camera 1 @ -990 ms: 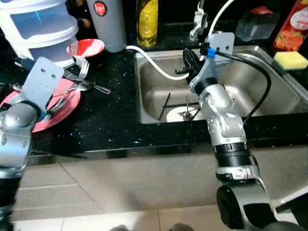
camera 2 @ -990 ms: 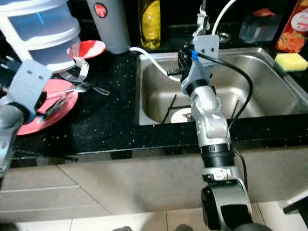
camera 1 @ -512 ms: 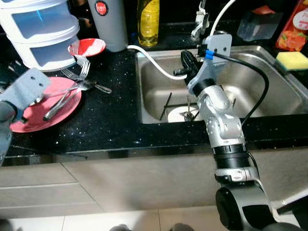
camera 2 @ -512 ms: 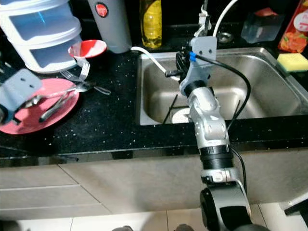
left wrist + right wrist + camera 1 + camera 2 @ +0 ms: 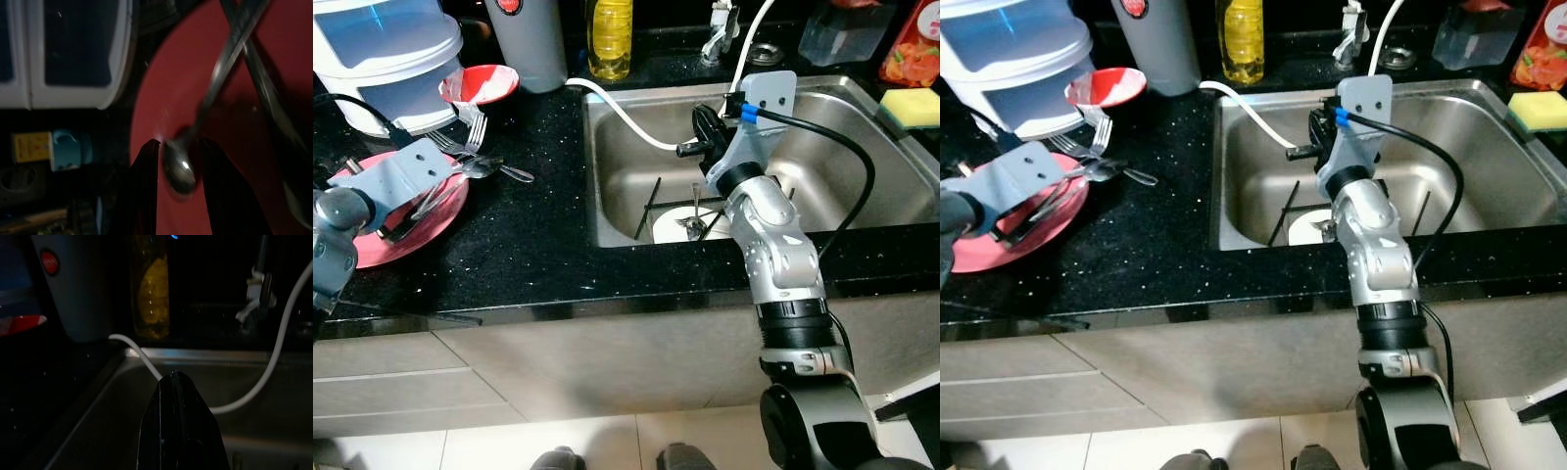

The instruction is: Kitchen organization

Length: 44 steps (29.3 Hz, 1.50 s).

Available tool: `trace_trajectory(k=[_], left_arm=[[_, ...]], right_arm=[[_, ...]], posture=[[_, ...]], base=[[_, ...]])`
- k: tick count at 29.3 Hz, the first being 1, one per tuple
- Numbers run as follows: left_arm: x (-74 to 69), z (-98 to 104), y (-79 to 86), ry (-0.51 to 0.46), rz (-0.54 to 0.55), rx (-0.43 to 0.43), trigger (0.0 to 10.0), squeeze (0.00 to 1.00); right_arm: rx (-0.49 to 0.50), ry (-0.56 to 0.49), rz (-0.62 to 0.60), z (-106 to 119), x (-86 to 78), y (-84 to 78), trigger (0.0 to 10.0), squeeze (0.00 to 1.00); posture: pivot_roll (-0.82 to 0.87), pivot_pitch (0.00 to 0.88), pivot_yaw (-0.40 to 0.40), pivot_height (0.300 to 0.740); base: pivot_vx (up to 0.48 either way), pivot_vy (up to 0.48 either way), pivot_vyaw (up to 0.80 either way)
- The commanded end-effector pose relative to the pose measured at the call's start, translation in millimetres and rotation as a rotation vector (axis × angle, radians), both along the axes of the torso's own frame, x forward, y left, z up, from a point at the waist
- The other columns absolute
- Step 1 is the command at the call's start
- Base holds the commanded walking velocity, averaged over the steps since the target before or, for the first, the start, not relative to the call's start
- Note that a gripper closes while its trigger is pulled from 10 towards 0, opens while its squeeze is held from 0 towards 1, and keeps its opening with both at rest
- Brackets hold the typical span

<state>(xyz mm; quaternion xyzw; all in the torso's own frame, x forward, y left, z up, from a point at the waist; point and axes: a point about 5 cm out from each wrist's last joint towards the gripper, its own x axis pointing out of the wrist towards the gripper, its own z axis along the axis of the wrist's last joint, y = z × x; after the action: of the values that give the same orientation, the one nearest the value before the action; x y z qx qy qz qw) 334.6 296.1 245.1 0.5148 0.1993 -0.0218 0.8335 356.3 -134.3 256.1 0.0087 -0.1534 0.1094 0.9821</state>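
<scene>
The spoon [image 5: 215,98] lies on the pink plate [image 5: 372,235], bowl end between the narrowly open fingers of the left gripper [image 5: 178,166], handle running away from them. The right gripper [image 5: 178,396], fingers closed and empty, hangs over the sink [image 5: 626,186], well apart; the left arm is nearer.

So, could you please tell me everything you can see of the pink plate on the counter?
The pink plate is round, flat and plain, plastic or ceramic by its look. It lies flat on the black counter, left of the sink, before the white container. Forks and spoons lie across it. The left end effector straddles a spoon's bowl on it, fingers open.
</scene>
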Motion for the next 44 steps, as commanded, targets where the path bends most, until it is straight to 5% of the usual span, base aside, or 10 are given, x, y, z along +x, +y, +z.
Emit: trace_trajectory(k=[1,14,24,25,26,27,28,34,38,44], left_arm=[[-0.6,3,5.6,0.022,0.006,0.036,9.5,0.0],[7.7,-25,26.4,0.112,0.05,0.005,9.0,0.0],[29.0,-36,20.5,0.102,-0.008,0.223,7.8,0.0],[32.3,-38,16.4,0.097,-0.021,0.227,5.6,0.0],[32.3,-38,16.4,0.097,-0.021,0.227,5.6,0.0],[35.0,-39,13.4,0.094,-0.034,0.235,3.1,0.0],[37.9,-37,10.2,0.065,-0.039,0.222,0.0,0.0],[44.3,-26,3.1,-0.034,-0.039,0.104,0.0,0.0],[49.8,-14,-4.1,-0.113,-0.028,-0.185,0.0,0.0],[56.0,4,-8.8,-0.207,-0.032,-0.393,0.0,0.0]], right_arm=[[-0.003,0.008,0.004,-1,-2.4,2.1,10.0,0.0],[-0.007,0.021,0.013,-1,-6.5,3.5,10.0,0.0],[-0.048,0.053,0.022,-2,-17.7,0.7,10.0,0.0],[-0.048,0.054,0.022,-2,-18.3,1.1,10.0,0.0],[-0.048,0.054,0.022,-2,-18.3,1.1,10.0,0.0],[-0.048,0.056,0.019,-2,-18.7,1.2,10.0,0.0],[-0.045,0.054,0.012,-3,-18.8,0.4,10.0,0.0],[-0.032,0.048,-0.009,-3,-17.1,-2.9,10.0,0.0],[-0.017,0.036,0.003,0,-11.1,3.1,10.0,0.0],[-0.005,0.014,0.02,9,-7.4,9.7,10.0,0.0]], posture=[[0.1,0.127,0.085,0.74],[0.08,0.18,0.078,0.74],[0.02,0.28,0.075,0.74],[0.02,0.28,0.08,0.74],[0.02,0.28,0.08,0.74],[0.01,0.276,0.084,0.74],[0.01,0.258,0.095,0.74],[0.04,0.232,0.095,0.74],[0.06,0.19,0.092,0.74],[0.06,0.15,0.09,0.74]], base=[[0.0,0.0,0.0],[0.0,0.0,0.0],[0.0,0.0,0.0],[0.0,0.0,0.0],[0.0,0.0,0.0],[0.0,0.0,0.0],[0.0,0.0,0.0],[0.0,0.0,0.0],[0.0,0.0,0.0],[0.0,0.0,0.0]])
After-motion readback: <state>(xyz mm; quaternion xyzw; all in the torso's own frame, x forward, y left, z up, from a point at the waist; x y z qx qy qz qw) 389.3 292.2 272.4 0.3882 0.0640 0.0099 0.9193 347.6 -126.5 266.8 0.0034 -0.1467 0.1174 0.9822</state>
